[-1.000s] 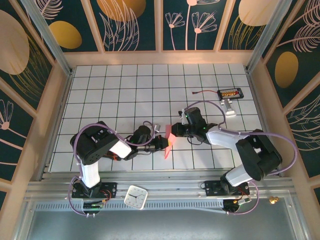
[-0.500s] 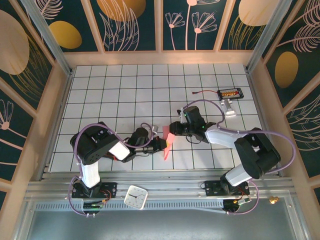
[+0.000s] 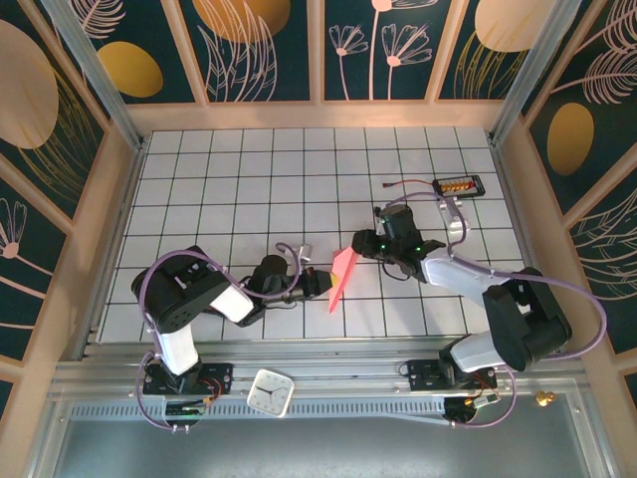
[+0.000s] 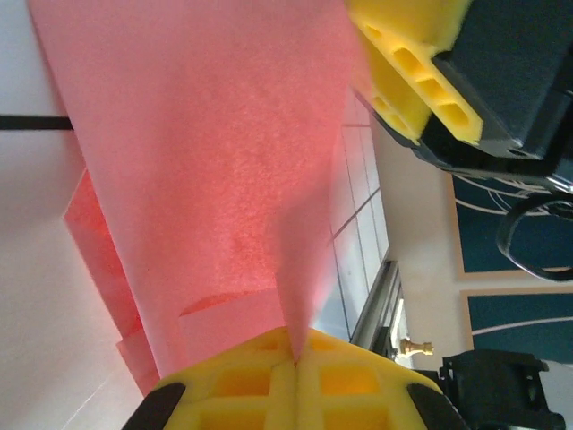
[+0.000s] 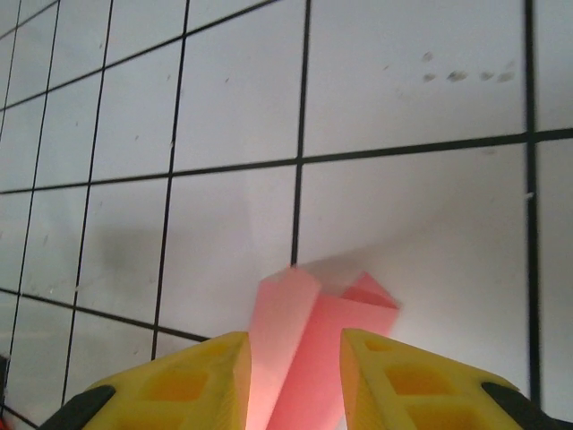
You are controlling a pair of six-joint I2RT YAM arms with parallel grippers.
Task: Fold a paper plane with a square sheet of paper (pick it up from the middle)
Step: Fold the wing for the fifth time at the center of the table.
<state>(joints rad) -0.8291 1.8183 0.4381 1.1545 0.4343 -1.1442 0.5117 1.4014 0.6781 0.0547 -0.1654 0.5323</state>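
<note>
The salmon-pink sheet of paper (image 3: 343, 274) is folded into a narrow pointed shape and stands on edge over the white grid table (image 3: 249, 189). My left gripper (image 3: 323, 286) is shut on the middle of its left side. In the left wrist view the two yellow pads meet at the left gripper (image 4: 295, 358) with the paper (image 4: 215, 161) pinched in the seam. My right gripper (image 3: 362, 246) is at the paper's upper right end. In the right wrist view, the right gripper (image 5: 295, 358) has its jaws apart, with the folded paper (image 5: 313, 331) in the gap between them.
A small white square clock (image 3: 270, 390) lies on the near rail. At the back right are a black tool with red parts (image 3: 460, 185) and a white piece (image 3: 457, 214). A small chess piece (image 3: 543, 398) stands at the near right. Wooden walls ring the table.
The right gripper's jaws have spread apart around the paper and that arm has shifted right. The paper has tipped up toward the upper right. The left gripper stays shut on it.
</note>
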